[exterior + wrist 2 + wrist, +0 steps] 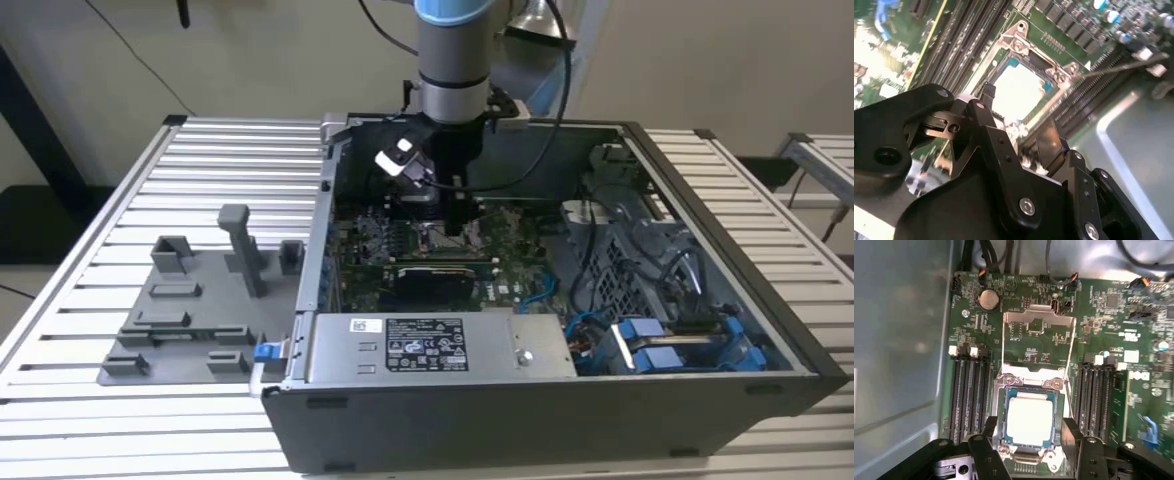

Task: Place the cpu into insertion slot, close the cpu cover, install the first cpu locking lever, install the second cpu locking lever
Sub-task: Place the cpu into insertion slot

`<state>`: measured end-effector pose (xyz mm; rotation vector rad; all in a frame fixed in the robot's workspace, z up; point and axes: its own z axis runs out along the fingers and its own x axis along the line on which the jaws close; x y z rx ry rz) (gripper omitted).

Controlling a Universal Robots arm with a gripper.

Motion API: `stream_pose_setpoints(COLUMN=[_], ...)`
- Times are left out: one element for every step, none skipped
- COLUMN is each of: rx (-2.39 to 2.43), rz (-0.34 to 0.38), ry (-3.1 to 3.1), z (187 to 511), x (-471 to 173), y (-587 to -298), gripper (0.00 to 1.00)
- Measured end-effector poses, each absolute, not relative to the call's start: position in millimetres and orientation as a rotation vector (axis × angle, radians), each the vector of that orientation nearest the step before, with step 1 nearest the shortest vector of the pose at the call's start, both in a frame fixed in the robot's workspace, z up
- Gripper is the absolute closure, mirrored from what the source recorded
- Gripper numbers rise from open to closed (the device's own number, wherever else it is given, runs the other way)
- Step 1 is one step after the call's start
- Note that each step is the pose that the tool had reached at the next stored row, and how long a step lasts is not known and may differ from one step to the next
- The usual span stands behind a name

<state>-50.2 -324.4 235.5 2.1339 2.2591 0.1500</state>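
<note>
The cpu (pixel 1029 417) lies flat in the insertion slot on the green motherboard (pixel 1019 285); its pale metal top also shows in the second wrist view (pixel 1019 90). The cpu cover (pixel 1039 316), a silvery frame, is swung open and lies back on the board beyond the socket. A thin locking lever (pixel 1119 67) sticks out beside the socket. My gripper (pixel 1031 424) hangs just above the cpu, open, with one black finger (pixel 992 426) on each side and nothing held. In the exterior view the gripper (pixel 454 225) reaches down inside the computer case (pixel 534 420).
Black memory slots (pixel 969 390) flank the socket on both sides. A silver power supply (pixel 441 345) sits at the case front, and blue cables and drive brackets (pixel 667 345) are on the exterior view's right. A grey fixture plate (pixel 200 290) lies outside on the slatted table (pixel 80 250).
</note>
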Motion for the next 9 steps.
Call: stream_pose_setpoints(rx=[2.134,2.134,2.134,2.134,2.134,2.134,2.134,2.133,2.133], rz=[0.150,0.150,0.150,0.150,0.152,0.152,0.153,0.153,0.153], ry=[2.259,2.259,2.259,2.259,2.259,2.259,2.259,2.259,2.259], z=[240.2,244.9,249.2,251.9,252.1,252.1,252.0,252.1,252.1], x=[-50.2,-50.2,-50.2,-50.2,-50.2,-50.2,-50.2,-50.2,-50.3], y=[-324.4,-324.3,-324.4,-324.4,-324.5,-324.5,-324.5,-324.5,-324.5], gripper=[0.38,0.38,0.38,0.38,0.38,0.38,0.38,0.38,0.38])
